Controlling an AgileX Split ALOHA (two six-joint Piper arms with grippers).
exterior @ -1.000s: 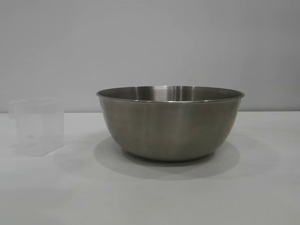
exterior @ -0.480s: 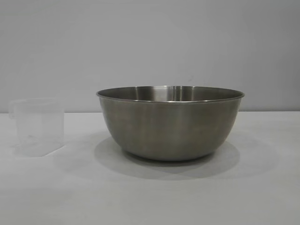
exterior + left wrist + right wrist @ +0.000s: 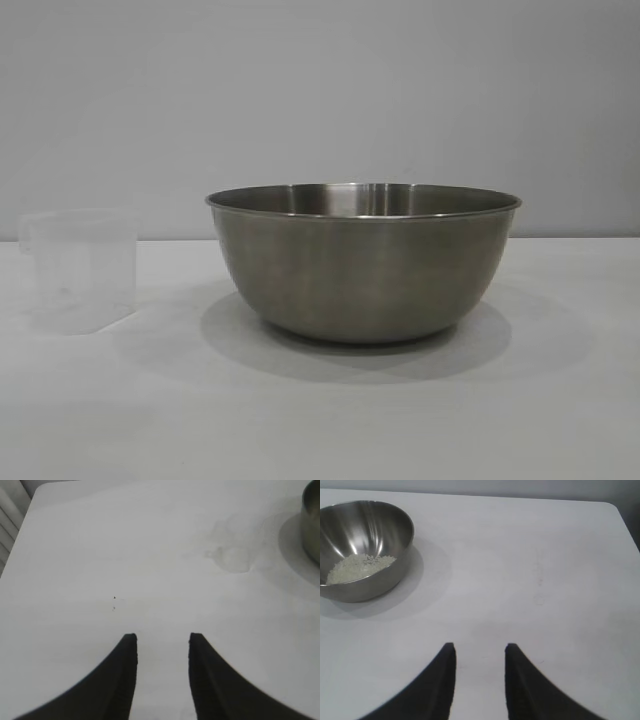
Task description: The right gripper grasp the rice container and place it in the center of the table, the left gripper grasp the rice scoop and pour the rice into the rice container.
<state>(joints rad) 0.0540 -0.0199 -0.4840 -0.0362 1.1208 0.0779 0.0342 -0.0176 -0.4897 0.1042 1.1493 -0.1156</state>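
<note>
Looking over the white bench (image 3: 320, 420) first: it carries only two things, and I take the steel rice container (image 3: 363, 262) as my landmark. It stands upright at about the middle of the bench in the exterior view, so I judge the placing step done. The right wrist view looks down into it and shows a small heap of off-white rice (image 3: 357, 567) on its floor, off to one side, so I judge that rice has already gone in.

Next in size, the left end effector (image 3: 162, 645) hangs over bare bench well apart from the container, whose edge just shows at the border of its view. Its two dark fingers stand apart with bench visible between them, clamped on nothing. The right end effector (image 3: 480, 652) hangs likewise on the container's other side, well apart from it, fingers apart and empty.

Smaller, the clear plastic rice scoop (image 3: 80, 268) stands upright on the bench to the left of the container, near it but not touching, handle turned away from it. I cannot tell whether any grains remain inside; it looks close to empty.

My judgement: both steps appear finished, both arms drawn back, little or nothing left.
</note>
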